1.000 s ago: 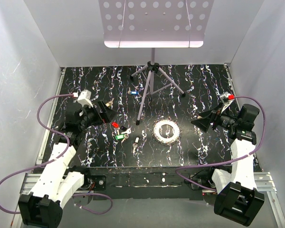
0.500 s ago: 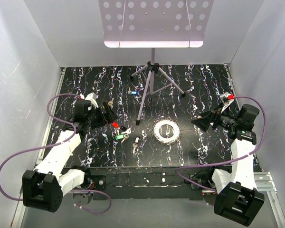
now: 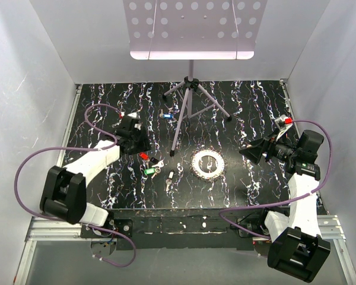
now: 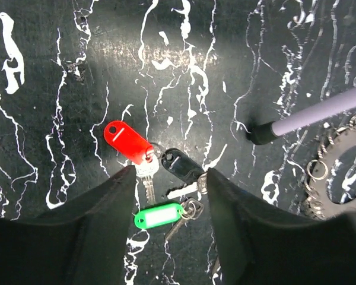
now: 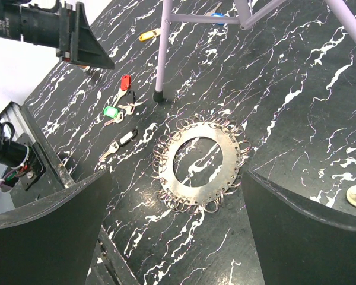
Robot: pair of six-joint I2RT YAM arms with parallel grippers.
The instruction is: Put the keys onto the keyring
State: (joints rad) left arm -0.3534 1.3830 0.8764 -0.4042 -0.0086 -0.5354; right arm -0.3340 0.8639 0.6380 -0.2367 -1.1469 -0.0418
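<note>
Three tagged keys lie bunched on the black marbled table: a red-tagged key point(image 4: 127, 141) point(image 3: 144, 156), a black-tagged key point(image 4: 178, 165) and a green-tagged key point(image 4: 159, 215) point(image 3: 148, 171). My left gripper point(image 4: 170, 172) point(image 3: 136, 142) hovers just above them, its jaws apart and the keys showing between them, nothing held. The toothed silvery keyring point(image 3: 196, 163) point(image 5: 199, 196) point(image 4: 320, 190) lies flat at the table's middle. My right gripper point(image 5: 177, 175) point(image 3: 249, 151) stands open to the right of the keyring, well above the table.
A purple tripod stand point(image 3: 187, 101) rises behind the keyring, with one foot point(image 4: 258, 135) near the keys. Another small key point(image 3: 170, 178) point(image 5: 121, 141) lies in front. A blue-tagged key point(image 3: 167, 116) and a yellow-tagged key point(image 5: 147, 35) lie farther back.
My left arm has swung out over the table and its gripper now tilts down over the tagged keys. The right arm has not moved.
</note>
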